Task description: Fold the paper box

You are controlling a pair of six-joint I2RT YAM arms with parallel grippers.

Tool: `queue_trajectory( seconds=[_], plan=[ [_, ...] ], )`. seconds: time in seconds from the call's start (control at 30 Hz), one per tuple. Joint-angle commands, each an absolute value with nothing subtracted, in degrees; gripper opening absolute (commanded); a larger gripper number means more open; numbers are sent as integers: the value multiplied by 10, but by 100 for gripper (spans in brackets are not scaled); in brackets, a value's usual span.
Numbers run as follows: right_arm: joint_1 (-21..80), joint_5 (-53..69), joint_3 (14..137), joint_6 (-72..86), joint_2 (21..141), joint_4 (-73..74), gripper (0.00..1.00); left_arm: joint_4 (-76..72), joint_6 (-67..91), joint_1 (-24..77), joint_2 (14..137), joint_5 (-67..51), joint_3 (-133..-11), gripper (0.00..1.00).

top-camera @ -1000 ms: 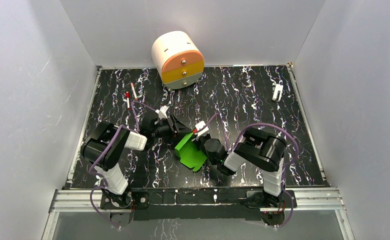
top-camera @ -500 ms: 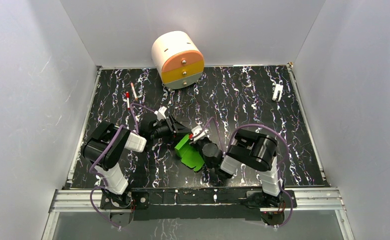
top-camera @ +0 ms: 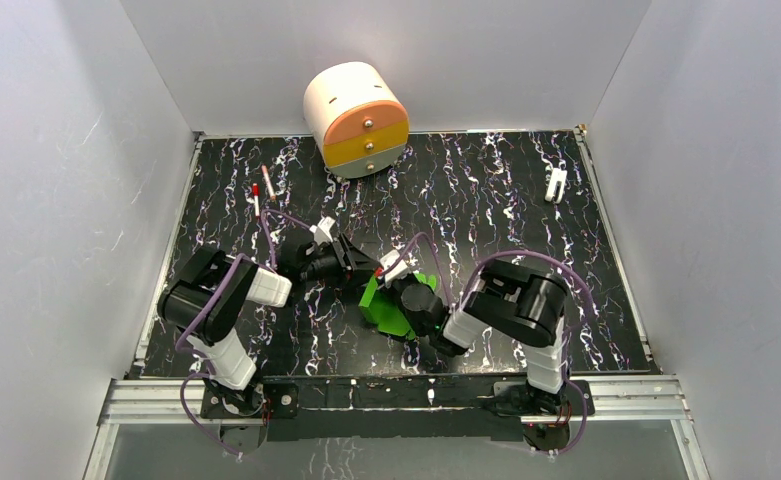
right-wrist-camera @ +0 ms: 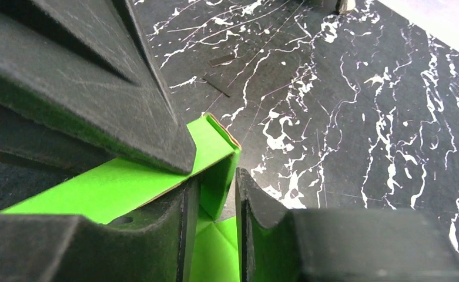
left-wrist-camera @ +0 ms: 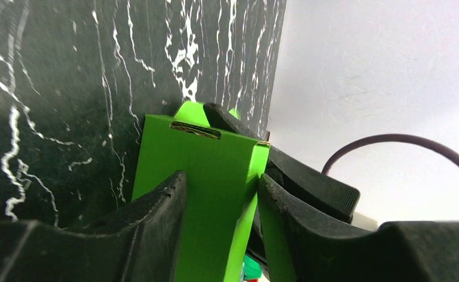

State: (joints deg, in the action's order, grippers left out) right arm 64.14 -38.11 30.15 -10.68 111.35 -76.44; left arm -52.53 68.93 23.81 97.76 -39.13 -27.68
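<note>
Tabletop (top-camera: 526, 230): black sheet with white marbling, walled in by pale grey panels; a cream round drawer unit (top-camera: 358, 120) stands at the far edge, well apart from the work.
Paper box (top-camera: 391, 310): bright green card near the front centre of the table, between the two arms. It is partly raised into a box shape, with one panel lying flatter toward the near edge.
Left gripper (top-camera: 354, 270): reaches in from the left. Its wrist view shows its fingers (left-wrist-camera: 150, 223) apart in front of an upright green panel, not gripping it.
Right gripper (top-camera: 403, 283): comes in from the right with jaws narrow. A folded corner of the card stands in the gap between its fingers (right-wrist-camera: 274, 235) (pinched or only bracketed, I cannot tell).
Step in hand: probably mid-fold. One arm is open at a standing wall while the other works a corner flap against it.
Next move: likely calls for the wall to be held steady while the corner flap is turned inward and pressed along its crease. Thin card buckles easily, so the push should follow the fold line, not cross it.
</note>
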Motion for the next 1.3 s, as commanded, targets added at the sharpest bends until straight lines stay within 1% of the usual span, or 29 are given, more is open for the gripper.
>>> queue_trajectory(
  seconds=[0.0, 0.17, 0.47, 0.8, 0.9, 1.07, 1.27],
  plan=[
    [636, -354, 299, -77, 1069, -683, 39, -482, 670, 260, 974, -458, -288, 47],
    [636, -350, 277, -57, 1028, -658, 45, -406, 624, 260, 953, -413, -305, 50],
    [636, -324, 252, -50, 961, -611, 50, -261, 539, 260, 885, -342, -337, 55],
    [635, -306, 256, -28, 855, -476, 63, -130, 472, 260, 796, -281, -374, 67],
    [633, -299, 245, -28, 827, -460, 65, -113, 467, 260, 772, -283, -375, 70],
    [617, -281, 200, -39, 822, -520, 67, -111, 481, 261, 755, -292, -365, 72],
    [610, -207, 195, -22, 834, -522, 66, -113, 490, 275, 762, -278, -356, 73]
  ],
)
